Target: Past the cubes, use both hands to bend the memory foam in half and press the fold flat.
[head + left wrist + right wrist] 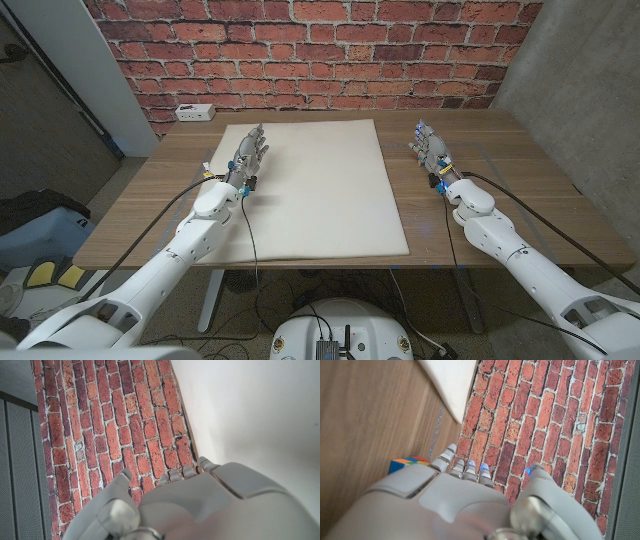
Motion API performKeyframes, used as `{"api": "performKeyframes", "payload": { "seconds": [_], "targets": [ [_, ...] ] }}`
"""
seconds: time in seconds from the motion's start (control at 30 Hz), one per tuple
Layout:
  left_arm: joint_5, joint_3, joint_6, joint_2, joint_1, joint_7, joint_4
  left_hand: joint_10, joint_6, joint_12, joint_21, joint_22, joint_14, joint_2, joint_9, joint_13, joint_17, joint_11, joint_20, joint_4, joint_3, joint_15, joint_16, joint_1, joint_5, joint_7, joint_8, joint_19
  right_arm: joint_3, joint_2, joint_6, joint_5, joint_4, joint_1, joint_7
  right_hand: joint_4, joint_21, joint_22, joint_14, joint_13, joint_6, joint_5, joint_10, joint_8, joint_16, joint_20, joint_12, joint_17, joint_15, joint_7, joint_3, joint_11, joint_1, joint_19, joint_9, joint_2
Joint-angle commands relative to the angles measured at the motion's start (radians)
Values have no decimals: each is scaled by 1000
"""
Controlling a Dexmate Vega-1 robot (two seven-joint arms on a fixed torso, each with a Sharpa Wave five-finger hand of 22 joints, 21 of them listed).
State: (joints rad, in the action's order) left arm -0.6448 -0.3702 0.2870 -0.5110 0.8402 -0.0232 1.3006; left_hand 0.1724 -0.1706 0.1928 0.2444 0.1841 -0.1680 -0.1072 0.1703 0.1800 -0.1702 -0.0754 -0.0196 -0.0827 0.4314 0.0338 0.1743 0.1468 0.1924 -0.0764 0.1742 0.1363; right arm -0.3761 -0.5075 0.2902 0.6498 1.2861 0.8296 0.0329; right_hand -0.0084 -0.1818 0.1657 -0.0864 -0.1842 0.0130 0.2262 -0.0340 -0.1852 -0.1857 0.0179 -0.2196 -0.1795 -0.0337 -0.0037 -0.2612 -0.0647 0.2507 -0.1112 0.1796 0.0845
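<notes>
Although nothing is yet gripped, the memory foam (312,185) is seen lying flat mid-table, with the left hand (250,158) extended over its left edge and the right hand (432,152) held empty, fingers extended, apart from its right edge. It is judged light, soft and springy. Its near corners are best pinched, one per hand.

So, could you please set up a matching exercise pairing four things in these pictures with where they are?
Things:
1. left hand
2. right hand
3. foam
4. white box

Places:
A. table's far left corner
B. over the foam's left edge
C. middle of the table
D. over bare wood, right of the foam

Pairs: 1-B, 2-D, 3-C, 4-A
</notes>
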Motion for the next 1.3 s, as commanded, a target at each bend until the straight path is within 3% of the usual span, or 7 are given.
{"api": "performKeyframes", "payload": {
  "seconds": [0.03,0.47,1.3],
  "targets": [
    [31,-2,9,-16,17,31,23,159,-143,5,4,4,-142,2,2,2,-2,-2,2,3,7,7,5,12,6,-5,6,8,-20,-2,-6,-37,-4,-18,1,0,-6,5,-4,-3,5,6,6,-7,-6,-1,-3,-2,0,1,-7,-11,9,-9,3,1],
    [100,-3,0,-55,59,106,86,152,-132,7,2,4,-136,4,2,2,-2,-3,-1,10,6,1,7,18,6,-2,10,3,-53,-33,-41,-111,43,-27,-30,-11,-10,5,6,-4,-7,7,19,-10,-8,6,-2,-1,-10,2,-13,-16,21,-19,3,8],
    [267,29,-61,-157,213,301,301,130,-91,13,-4,3,-119,8,3,3,-1,2,-11,25,5,-7,9,29,6,-6,19,1,-111,-124,-150,-247,190,-21,-58,-31,-14,4,22,-4,-22,6,37,-12,-10,6,0,0,-9,1,-26,-22,48,-33,3,22]
  ]
}}
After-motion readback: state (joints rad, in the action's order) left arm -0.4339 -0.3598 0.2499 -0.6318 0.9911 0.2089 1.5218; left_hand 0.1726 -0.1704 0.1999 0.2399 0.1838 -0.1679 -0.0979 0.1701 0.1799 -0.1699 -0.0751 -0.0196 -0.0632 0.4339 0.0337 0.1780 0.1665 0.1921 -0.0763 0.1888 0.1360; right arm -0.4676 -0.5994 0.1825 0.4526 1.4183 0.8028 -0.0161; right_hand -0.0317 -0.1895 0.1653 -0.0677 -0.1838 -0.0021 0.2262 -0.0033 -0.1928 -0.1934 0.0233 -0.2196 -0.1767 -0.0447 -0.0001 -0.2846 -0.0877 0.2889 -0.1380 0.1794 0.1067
